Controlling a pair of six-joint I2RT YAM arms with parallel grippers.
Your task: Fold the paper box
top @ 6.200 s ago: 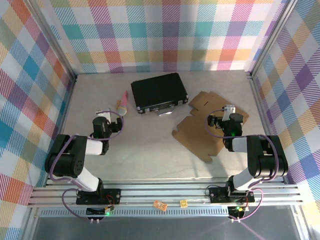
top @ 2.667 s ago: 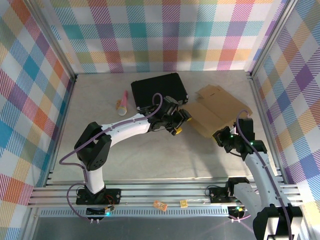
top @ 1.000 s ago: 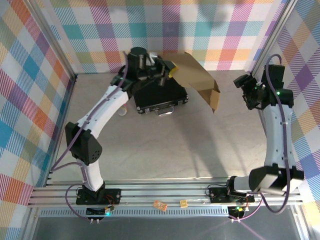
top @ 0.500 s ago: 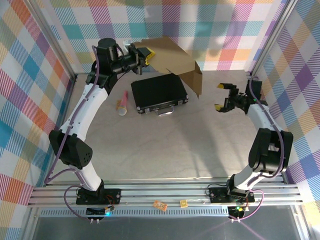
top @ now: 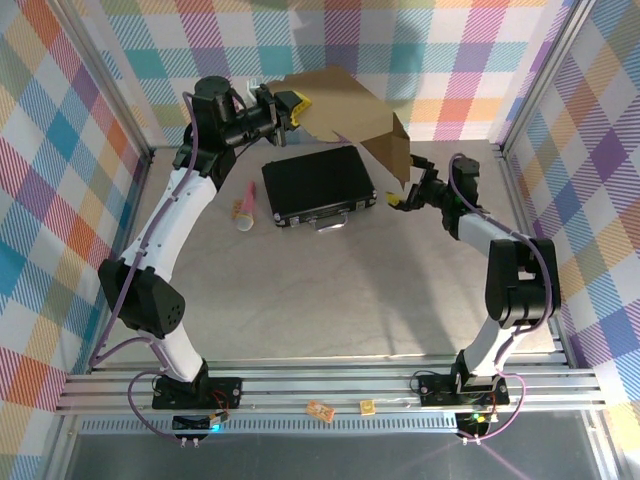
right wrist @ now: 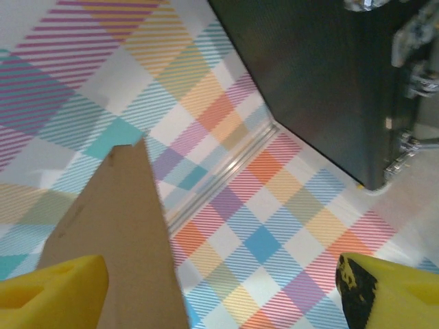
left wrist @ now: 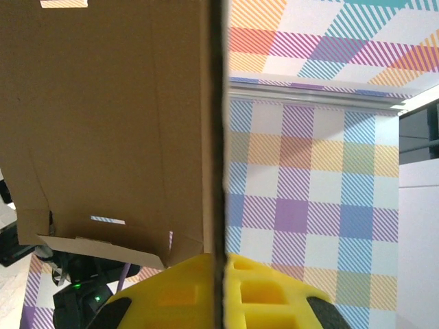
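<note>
Yellow pads mark the left gripper [left wrist: 219, 291], pressed together on one edge of the paper box [left wrist: 103, 123]. In its wrist view the brown corrugated sheet runs up and away from that pinch, with slots and a turned-up tab along its lower edge. From above, the sheet hangs in the air at 12 o'clock, clear of the table and beyond the black case [top: 318, 185]. One bent flap droops toward 1 o'clock.

The right gripper [top: 408, 190] sits at about 2 o'clock with its jaws spread. Its wrist camera shows the pointed cardboard flap standing between the two fingers, closer to one of them. Whether it touches that finger I cannot tell.

The step in hand looks like getting a second hold on the sheet, since nothing yet resembles a closed box. The next move seems to call for the right fingers to close squarely on that flap. Both arms would then turn a panel along its score line without tugging the edge out of the left pinch.

At 6 o'clock a metal rail [top: 330, 385] carries the arm bases. Beyond it lies the pale, faintly mottled table [top: 300, 290]. A small pink object [top: 243, 208] rests at 10 o'clock, just beside the case. Pastel plaid walls [top: 450, 60] close in three sides.
</note>
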